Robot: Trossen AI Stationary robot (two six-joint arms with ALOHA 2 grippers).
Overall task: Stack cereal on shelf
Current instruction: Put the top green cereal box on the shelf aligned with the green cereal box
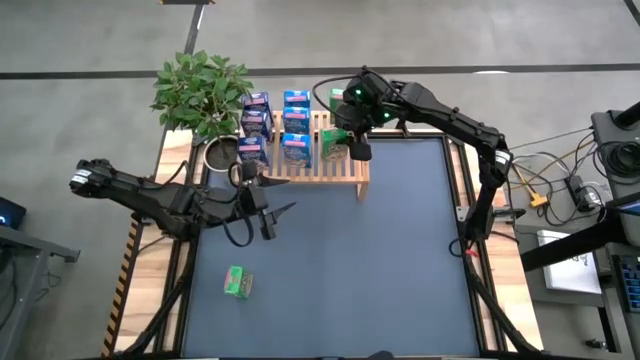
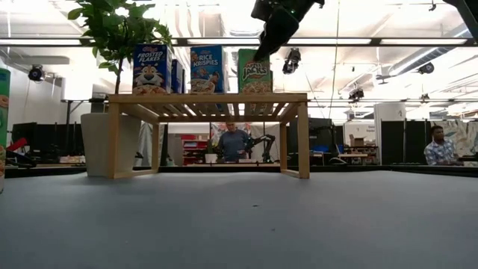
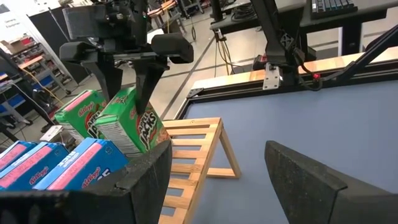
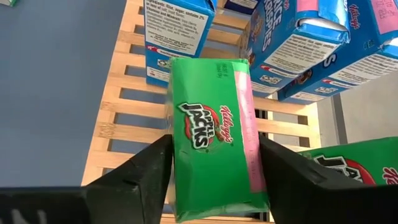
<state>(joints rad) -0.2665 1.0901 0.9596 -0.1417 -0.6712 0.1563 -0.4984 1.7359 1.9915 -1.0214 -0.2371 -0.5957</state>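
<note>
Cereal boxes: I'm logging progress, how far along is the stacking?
Several blue boxes already stand on the wooden shelf. The right claw is over the shelf, straddling a green box there. One green box remains on the mat, near the open left claw.
</note>
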